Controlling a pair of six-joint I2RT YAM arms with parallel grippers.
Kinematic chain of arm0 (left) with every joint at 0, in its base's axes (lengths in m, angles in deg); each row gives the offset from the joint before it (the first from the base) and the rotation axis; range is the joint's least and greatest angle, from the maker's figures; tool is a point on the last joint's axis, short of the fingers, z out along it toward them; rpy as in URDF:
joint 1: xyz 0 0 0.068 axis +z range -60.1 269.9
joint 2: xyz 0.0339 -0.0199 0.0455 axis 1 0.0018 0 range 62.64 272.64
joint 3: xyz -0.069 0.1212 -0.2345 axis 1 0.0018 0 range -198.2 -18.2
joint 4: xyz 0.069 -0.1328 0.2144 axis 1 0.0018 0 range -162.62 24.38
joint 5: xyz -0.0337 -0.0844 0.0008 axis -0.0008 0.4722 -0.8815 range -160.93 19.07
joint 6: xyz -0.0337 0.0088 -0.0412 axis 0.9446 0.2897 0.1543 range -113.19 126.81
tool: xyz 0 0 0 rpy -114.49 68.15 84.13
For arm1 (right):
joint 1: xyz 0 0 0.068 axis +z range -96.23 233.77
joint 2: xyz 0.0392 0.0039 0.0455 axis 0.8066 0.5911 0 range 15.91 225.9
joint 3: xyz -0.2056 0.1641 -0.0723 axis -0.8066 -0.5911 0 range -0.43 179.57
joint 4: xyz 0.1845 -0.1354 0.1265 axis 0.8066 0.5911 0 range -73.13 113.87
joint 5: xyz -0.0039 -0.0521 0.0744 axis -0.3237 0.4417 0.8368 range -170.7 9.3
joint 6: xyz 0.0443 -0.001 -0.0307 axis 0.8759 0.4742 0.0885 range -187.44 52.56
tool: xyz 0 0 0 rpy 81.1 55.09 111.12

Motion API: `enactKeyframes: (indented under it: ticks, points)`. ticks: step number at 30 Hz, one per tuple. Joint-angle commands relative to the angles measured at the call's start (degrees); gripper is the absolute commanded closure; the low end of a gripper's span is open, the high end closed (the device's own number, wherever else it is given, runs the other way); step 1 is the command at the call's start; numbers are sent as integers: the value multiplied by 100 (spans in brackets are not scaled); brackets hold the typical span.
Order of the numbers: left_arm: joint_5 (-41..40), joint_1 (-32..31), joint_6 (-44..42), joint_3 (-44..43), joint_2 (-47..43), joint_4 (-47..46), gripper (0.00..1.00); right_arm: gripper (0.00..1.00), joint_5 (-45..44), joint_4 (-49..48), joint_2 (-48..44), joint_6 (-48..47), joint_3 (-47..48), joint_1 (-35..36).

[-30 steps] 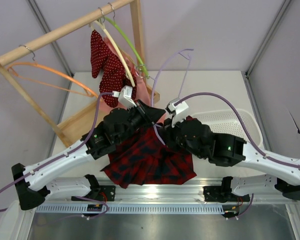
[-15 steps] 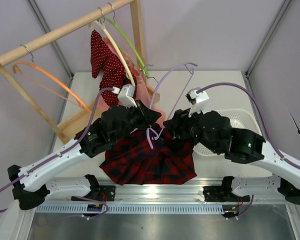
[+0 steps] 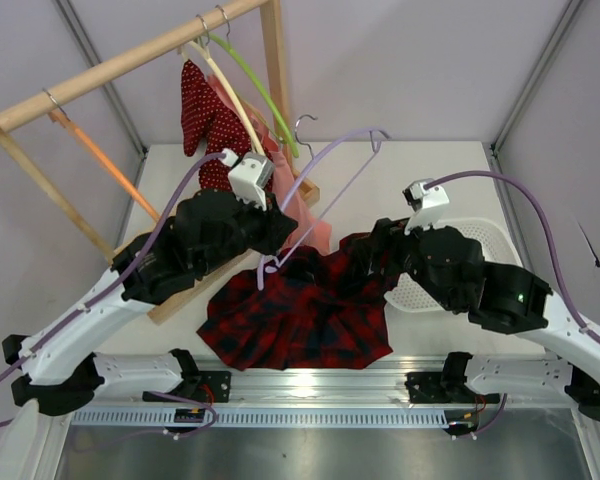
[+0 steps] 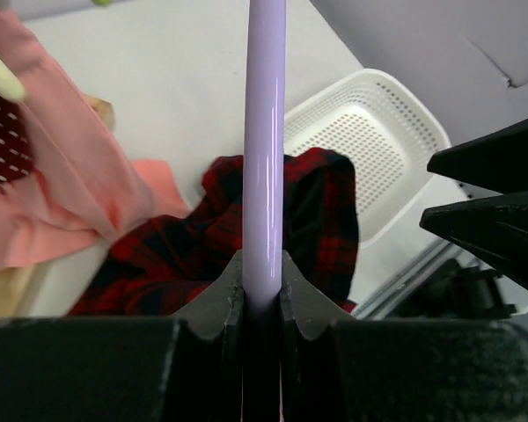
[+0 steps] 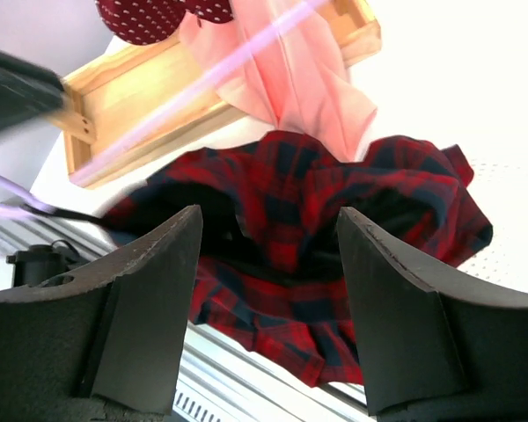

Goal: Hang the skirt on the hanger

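Letting go since a second ago, your right pincer point(image 5: 268, 230) gapes wide, clear of the hanger point(image 4: 266, 132). Your left pincer point(image 4: 262, 292) clamps its smooth lavender plastic rod. The skirt point(image 3: 300, 320), rumpled red-and-navy plaid cloth, lies bunched at the tabletop's point(image 3: 430, 170) near edge, beside the perforated white basket point(image 3: 485, 237).

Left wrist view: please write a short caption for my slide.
Left hand grips the lavender hanger; plaid skirt and white basket lie beyond.
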Motion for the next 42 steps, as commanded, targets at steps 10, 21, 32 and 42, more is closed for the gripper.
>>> enactKeyframes:
  ticks: [10, 21, 32, 42]
  points:
    - [-65, -32, -1555, -1375, 234, 1603, 100, 27, -97, -410, 86, 255, -865, -233]
    - [-14, -23, -1239, -646, -810, 2167, 100, 31, 1041, -144, -414, -58, -1557, -1623]
    - [241, -23, -1133, -461, -1216, 2123, 100, 39, 1963, -619, 341, -631, -1128, -2027]
    - [276, -32, -1045, 49, -1497, 1727, 100, 33, 1956, -522, 1044, -157, -521, -1931]
